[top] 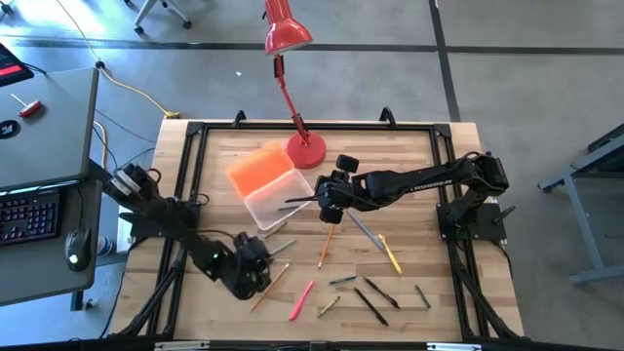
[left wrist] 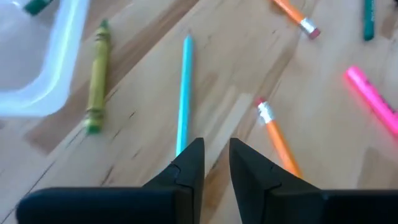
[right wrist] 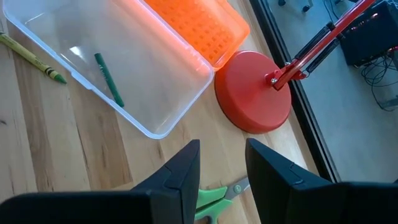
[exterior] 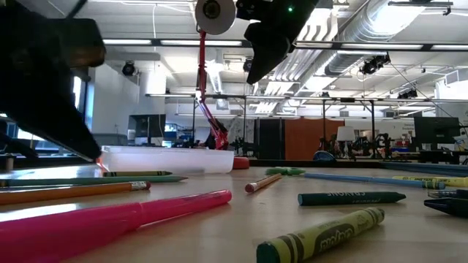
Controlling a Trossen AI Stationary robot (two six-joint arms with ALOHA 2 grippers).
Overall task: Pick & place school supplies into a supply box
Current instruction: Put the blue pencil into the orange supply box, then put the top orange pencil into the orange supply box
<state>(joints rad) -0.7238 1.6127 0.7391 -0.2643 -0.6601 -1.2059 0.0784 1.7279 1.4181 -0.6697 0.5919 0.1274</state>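
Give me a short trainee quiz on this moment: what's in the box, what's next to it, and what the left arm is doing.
1. True or false: the supply box already holds three items.
2. What stands right beside the box's orange lid? A) the red lamp base B) a keyboard C) a pink marker
3. Fill in: the left gripper hangs over a ___ pencil lying on the table.

Key:
1. False; only one green crayon lies inside.
2. A.
3. Blue; it is the blue pencil, not gripped.
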